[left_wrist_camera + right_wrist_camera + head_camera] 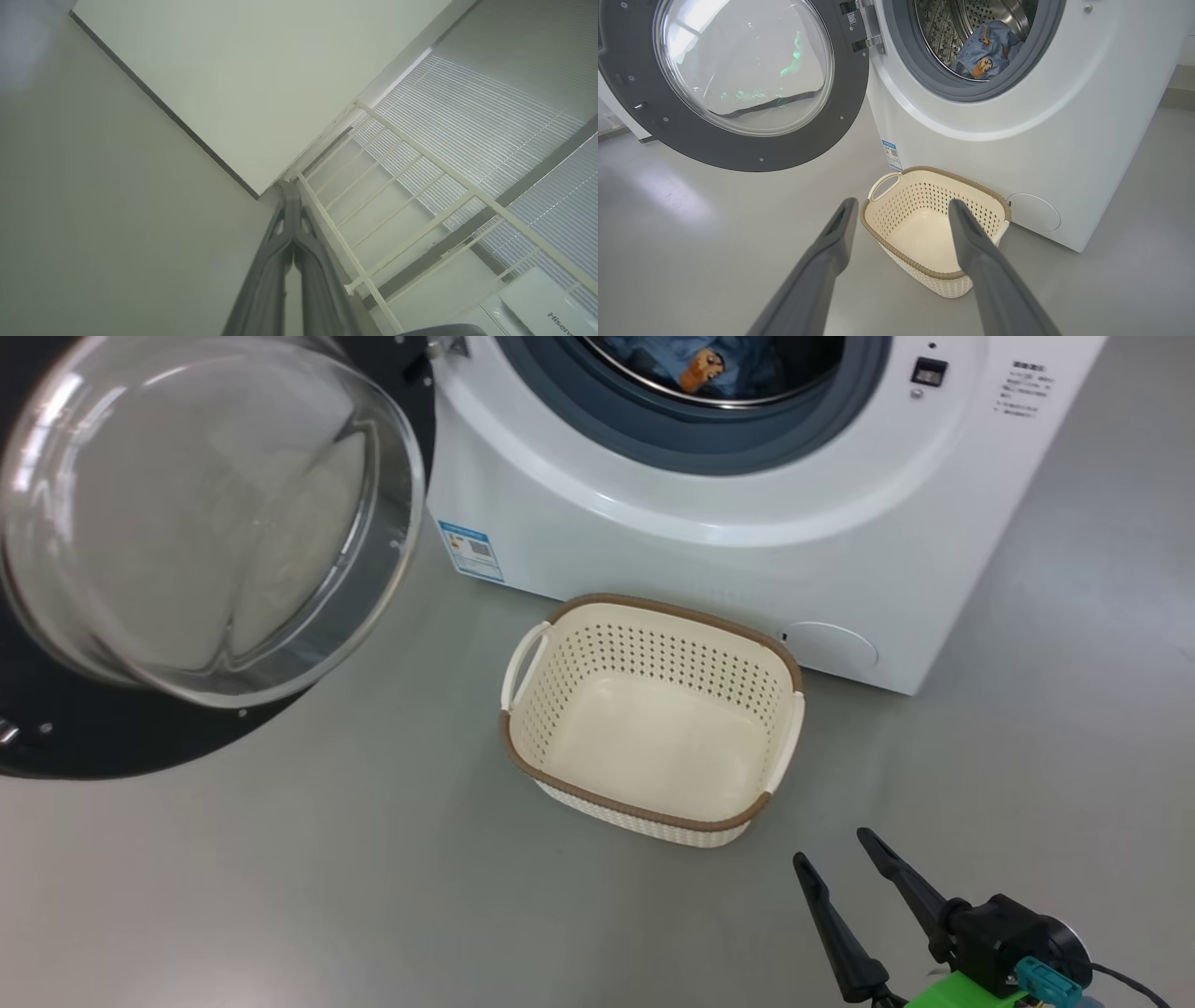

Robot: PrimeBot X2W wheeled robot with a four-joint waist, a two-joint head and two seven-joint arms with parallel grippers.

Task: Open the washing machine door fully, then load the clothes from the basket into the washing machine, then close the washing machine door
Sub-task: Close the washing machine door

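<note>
The right pincer (831,847) hangs low over the grey floor (280,896), fingers spread wide and pinching nothing. The basket (653,607) stands just ahead of it and slightly to its left, empty, close against the foot of the washing machine (700,541); the clothes (709,364) lie further ahead and higher, inside the drum (994,14) behind the grey-blue gasket (920,74). The washing machine door (205,541) hangs swung wide, well off to this pincer's left and beyond the basket, its glass bowl facing the robot. The left pincer (290,196) has its fingers pressed together on nothing, pointing up at a wall corner and a white railing (472,190); how near it stands to the door I cannot tell.

Loading looks finished, so I judge the step in hand to be closing the door. To do it well, bring a pincer round behind the door's free edge, the side furthest from the hinge. Bear on the black ring, not the glass bowl, where a fingertip would likely skid; the left pincer, pressed into a blunt point and on the door's side, seems the handier pusher. Follow the arc about the hinge rather than shoving straight; watch that the lower rim passes above the basket; check that no fabric trails over the gasket; finish with a firm press at the latch side until it catches.
</note>
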